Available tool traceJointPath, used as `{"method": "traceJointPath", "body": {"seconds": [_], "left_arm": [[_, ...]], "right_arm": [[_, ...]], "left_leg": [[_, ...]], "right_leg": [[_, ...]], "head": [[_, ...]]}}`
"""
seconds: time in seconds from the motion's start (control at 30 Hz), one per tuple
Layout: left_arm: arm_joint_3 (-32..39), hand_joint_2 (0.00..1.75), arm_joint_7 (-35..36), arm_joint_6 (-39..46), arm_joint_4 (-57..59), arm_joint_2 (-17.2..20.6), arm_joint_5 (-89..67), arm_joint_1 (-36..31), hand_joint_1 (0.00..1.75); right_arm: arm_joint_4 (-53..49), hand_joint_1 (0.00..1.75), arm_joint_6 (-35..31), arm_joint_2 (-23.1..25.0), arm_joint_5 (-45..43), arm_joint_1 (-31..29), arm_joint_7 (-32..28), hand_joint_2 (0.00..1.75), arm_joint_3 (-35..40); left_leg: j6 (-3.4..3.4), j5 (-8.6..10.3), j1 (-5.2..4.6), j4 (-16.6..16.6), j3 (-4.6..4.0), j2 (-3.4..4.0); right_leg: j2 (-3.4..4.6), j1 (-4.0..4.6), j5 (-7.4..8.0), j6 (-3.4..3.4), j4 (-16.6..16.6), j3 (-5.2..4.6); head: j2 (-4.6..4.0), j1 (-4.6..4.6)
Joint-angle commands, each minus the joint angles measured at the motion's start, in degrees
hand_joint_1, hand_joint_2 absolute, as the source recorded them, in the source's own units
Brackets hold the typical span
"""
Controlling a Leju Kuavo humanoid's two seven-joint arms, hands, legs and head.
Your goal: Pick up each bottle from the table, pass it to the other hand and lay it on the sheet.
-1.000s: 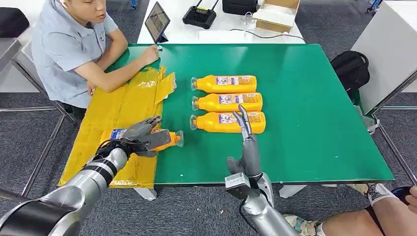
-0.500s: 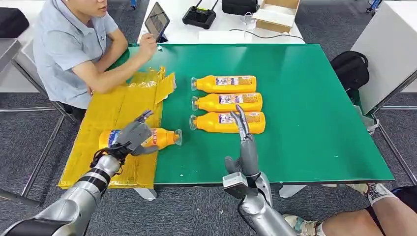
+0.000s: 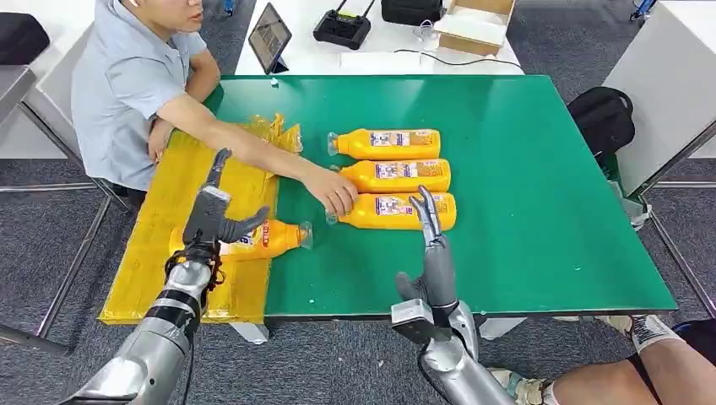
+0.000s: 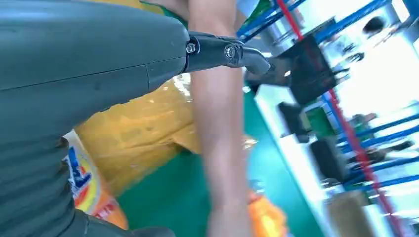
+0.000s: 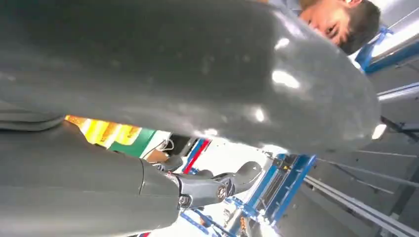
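Note:
One orange bottle (image 3: 268,238) lies on its side across the edge of the yellow sheet (image 3: 181,202), its cap end over the green table (image 3: 523,186). My left hand (image 3: 215,218) is lifted just off it, open, fingers spread upward; its wrist view shows the bottle's label (image 4: 79,180) beside the hand (image 4: 89,64). Three more orange bottles lie in a row: far (image 3: 384,143), middle (image 3: 393,175), near (image 3: 401,211). My right hand (image 3: 435,253) stands open in front of the near one, fingers straight up, holding nothing. A person's hand (image 3: 333,192) rests on that bottle's neck.
The person sits at the table's far left, forearm (image 4: 217,148) stretched over the sheet. Behind on a white table are a tablet (image 3: 270,38), a controller (image 3: 342,29) and a cardboard box (image 3: 473,24). A black bag (image 3: 604,118) sits right; someone's leg (image 3: 642,371) is at the lower right.
My left hand has let go of the bottle on the sheet and risen off it, fingers opening upward. The person has reached across to the near bottle. My right hand barely moved.

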Motion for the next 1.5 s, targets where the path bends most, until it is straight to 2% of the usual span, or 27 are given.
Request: {"method": "traceJointPath", "body": {"seconds": [0.03,0.27,0.3,0.33,0.43,0.5,0.6,0.63,0.73,0.83,0.93,1.0,1.17,1.23,1.27,1.3,1.37,1.5], "left_arm": [[-1.1,1.75,2.0,-3.7,-14.7,-0.6,8.3,5.9,0.00],[-1.1,1.75,2.0,-3.7,-14.7,-0.6,8.3,5.9,0.00],[-1.4,1.75,2.0,-4.2,-16.3,-0.6,10.5,6.6,0.00],[-1.5,1.75,1.6,-3.8,-18.2,-0.6,11.8,7.6,0.00],[-2.5,1.75,1.2,-1.2,-29.6,-0.6,16.2,14.2,0.00],[-3.3,1.75,2.4,3.5,-35.0,-0.4,15.2,18.3,0.00],[-4.2,1.75,2.9,8.6,-37.6,-0.1,13.4,21.7,0.00],[-4.2,1.75,2.8,9.8,-38.3,0.1,13.0,22.4,0.00],[-2.5,1.75,0.4,14.7,-45.8,1.1,11.0,27.4,0.00],[0.0,1.75,-0.2,13.6,-52.9,1.6,11.7,31.8,0.00],[0.3,1.75,0.5,11.4,-52.4,1.1,11.4,31.2,0.00],[-0.2,1.75,1.1,10.8,-49.5,0.9,10.8,30.0,0.00],[-3.3,1.75,3.8,8.5,-30.9,-0.6,11.9,20.1,0.00],[-4.2,1.75,3.7,10.9,-25.3,-1.1,10.8,17.1,0.00],[-4.3,1.75,3.7,11.3,-24.2,-1.2,10.8,16.6,0.00],[-4.3,1.75,3.7,11.3,-24.2,-1.2,10.8,16.6,0.00],[-4.2,1.75,3.5,11.7,-23.2,-0.9,11.7,16.2,0.00],[-4.2,1.75,3.5,11.5,-24.3,-0.6,12.1,17.0,0.00]], "right_arm": [[3.3,0.00,-3.4,-1.8,3.4,-1.1,-1.9,0.00,-2.3],[3.3,0.00,-3.4,-1.8,3.4,-1.1,-1.9,0.00,-2.3],[5.2,0.00,-3.7,-0.4,9.8,-1.0,-1.9,0.00,-6.7],[8.5,0.00,-3.7,1.1,14.9,-1.4,-1.9,1.75,-10.8],[15.9,0.00,-3.7,3.9,27.7,-4.6,-1.9,1.75,-23.9],[19.6,0.00,-3.7,2.1,30.3,-6.6,1.0,1.75,-26.6],[23.4,0.00,-0.9,-1.6,33.1,-8.3,8.3,1.75,-25.5],[24.5,0.00,0.1,-2.4,33.4,-8.9,9.0,1.75,-25.0],[28.3,0.00,1.5,-0.1,34.1,-11.7,8.8,1.75,-23.4],[30.8,0.00,1.2,2.2,36.2,-13.7,12.3,1.75,-21.1],[32.0,0.00,1.8,1.1,37.1,-13.6,15.1,1.75,-20.4],[32.9,0.00,2.2,0.1,37.1,-13.3,15.8,1.75,-20.7],[35.2,0.00,1.9,-4.1,34.6,-12.5,14.2,1.75,-22.9],[34.7,0.00,1.9,-5.2,34.2,-11.7,13.7,1.75,-23.6],[34.9,0.00,1.7,-5.4,34.5,-11.8,13.8,1.75,-23.6],[34.9,0.00,1.7,-5.4,34.5,-11.8,13.8,1.75,-23.6],[36.3,0.00,0.5,-5.4,36.4,-13.1,14.7,1.75,-23.2],[37.7,0.00,2.4,-5.4,36.6,-15.0,15.7,1.75,-23.0]], "left_leg": [[0.09,-0.11,0.02,0.0,0.18,0.09],[0.07,-0.10,0.03,0.0,0.23,0.06],[0.06,-0.07,0.02,0.0,0.16,0.05],[0.07,-0.11,0.03,0.0,0.24,0.07],[0.05,-0.06,0.00,-0.1,0.20,0.05],[0.07,-0.11,0.01,0.0,0.20,0.17],[0.13,-0.17,-0.02,-0.1,0.35,0.15],[0.10,-0.12,-0.02,-0.1,0.27,0.14],[0.07,-0.08,-0.02,0.0,0.09,0.05],[0.05,-0.20,-0.01,0.0,0.13,0.51],[0.03,-0.30,0.02,0.0,0.32,0.70],[0.03,-0.11,0.06,0.0,0.08,0.14],[0.09,-0.08,0.03,-0.1,0.17,-0.01],[0.12,0.08,-0.03,-0.1,0.13,-0.57],[0.10,0.06,-0.04,-0.1,0.10,-0.40],[0.13,0.09,-0.03,-0.1,0.17,-0.57],[0.13,0.06,-0.07,-0.1,0.07,-0.24],[0.16,-0.01,-0.17,0.0,0.13,0.00]], "right_leg": [[0.01,0.06,-0.06,-0.13,-0.1,0.19],[-0.04,0.07,-0.08,-0.18,-0.1,0.26],[-0.03,0.05,-0.05,-0.15,-0.1,0.18],[-0.04,0.07,-0.09,-0.20,0.0,0.26],[-0.02,0.03,-0.05,-0.13,-0.1,0.21],[0.09,0.05,-0.04,-0.13,-0.1,0.19],[0.05,0.03,-0.10,-0.14,-0.1,0.38],[0.06,0.01,-0.06,-0.10,-0.1,0.30],[0.02,0.00,-0.03,-0.08,-0.1,0.16],[0.46,0.01,0.01,-0.14,-0.1,0.07],[0.55,0.06,-0.08,-0.27,0.0,0.16],[0.05,0.10,-0.06,-0.14,-0.1,0.09],[-0.08,0.07,-0.09,-0.14,-0.1,0.23],[-0.65,0.02,-0.12,-0.12,-0.2,0.36],[-0.47,-0.03,-0.10,-0.10,-0.2,0.19],[-0.65,-0.01,-0.11,-0.15,-0.2,0.37],[-0.26,-0.08,-0.01,-0.04,-0.2,0.21],[-0.07,-0.14,0.06,-0.01,-0.1,0.17]], "head": [[0.00,0.00],[0.00,0.00],[0.00,0.00],[0.00,0.00],[0.00,0.02],[0.00,0.00],[0.00,0.00],[0.00,0.00],[0.00,0.00],[0.00,0.04],[0.00,0.00],[0.00,0.00],[0.00,0.02],[0.00,0.02],[0.00,0.02],[0.00,0.02],[0.00,0.02],[0.00,0.02]]}}
